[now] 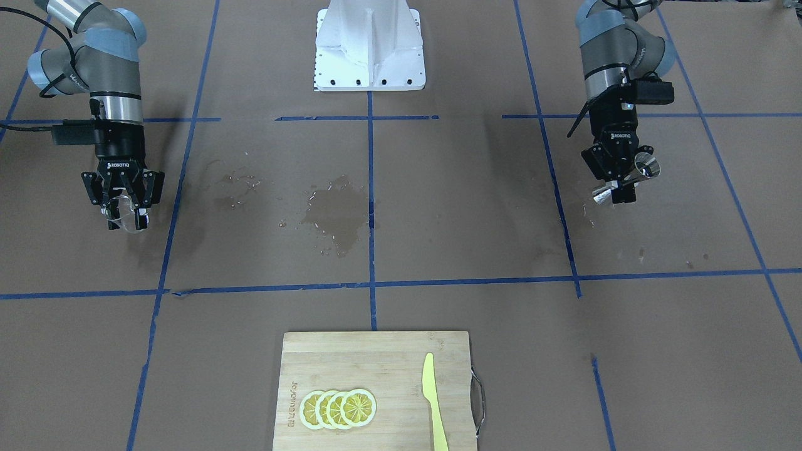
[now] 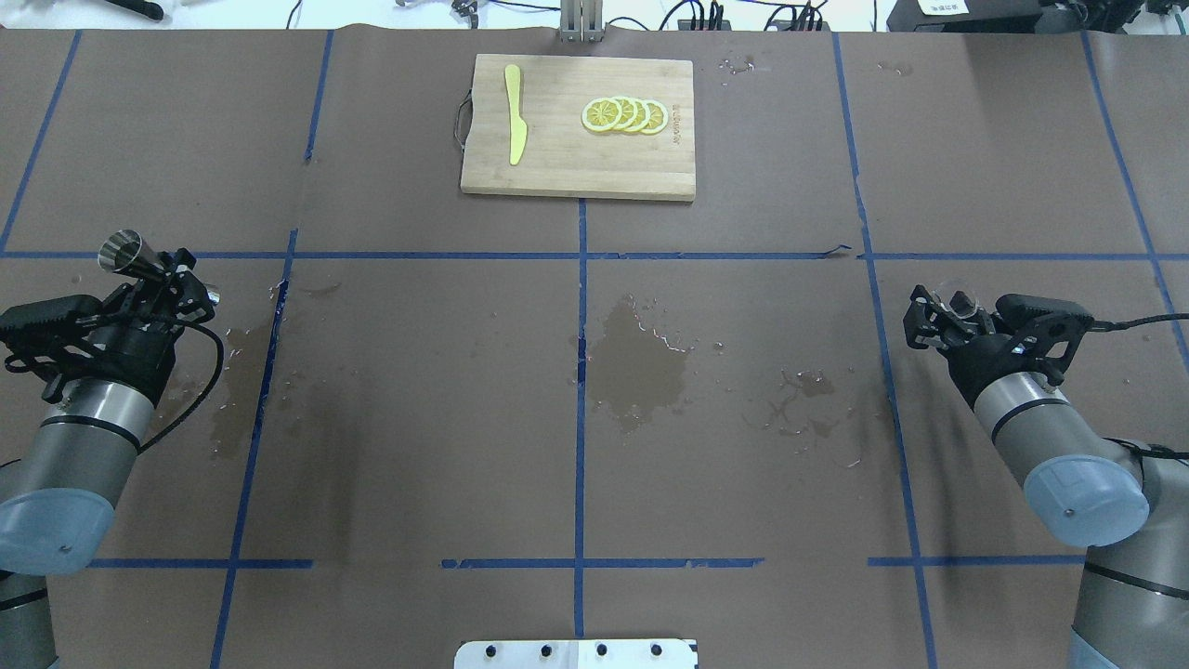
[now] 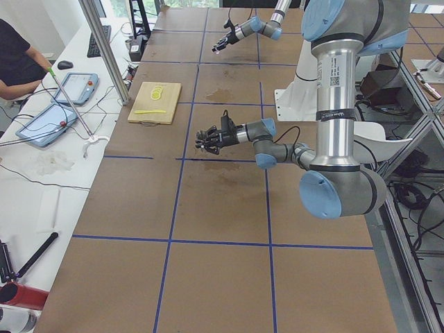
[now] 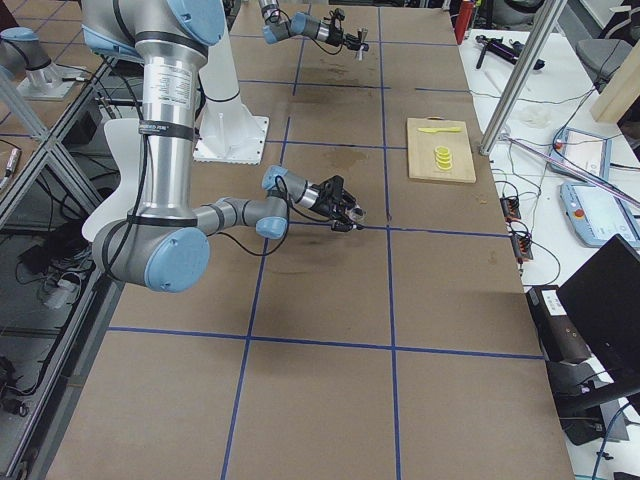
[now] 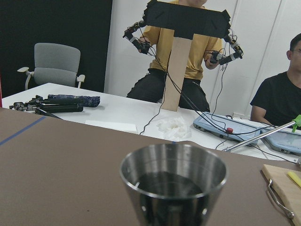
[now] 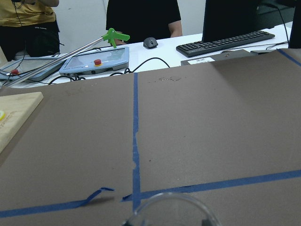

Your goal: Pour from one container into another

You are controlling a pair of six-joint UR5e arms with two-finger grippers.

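Observation:
My left gripper (image 1: 620, 188) is shut on the metal jigger (image 1: 645, 166) at its narrow waist and holds it tilted above the table, at the left of the overhead view (image 2: 130, 255). The left wrist view looks straight onto the jigger's open cone (image 5: 174, 183), whose inside is dark. On the other side, my right gripper (image 1: 125, 213) is shut on the clear glass beaker (image 1: 130, 219), also off the table. The right wrist view catches only the beaker's rim (image 6: 171, 207) at its bottom edge. The two arms are far apart, one at each end of the table.
A wooden cutting board (image 1: 351, 357) with lemon slices (image 1: 338, 408) and a yellow knife (image 1: 432, 401) lies at the table's far middle edge. Wet patches (image 1: 335, 216) darken the brown paper between the arms. The white robot base (image 1: 369, 47) stands at the near middle.

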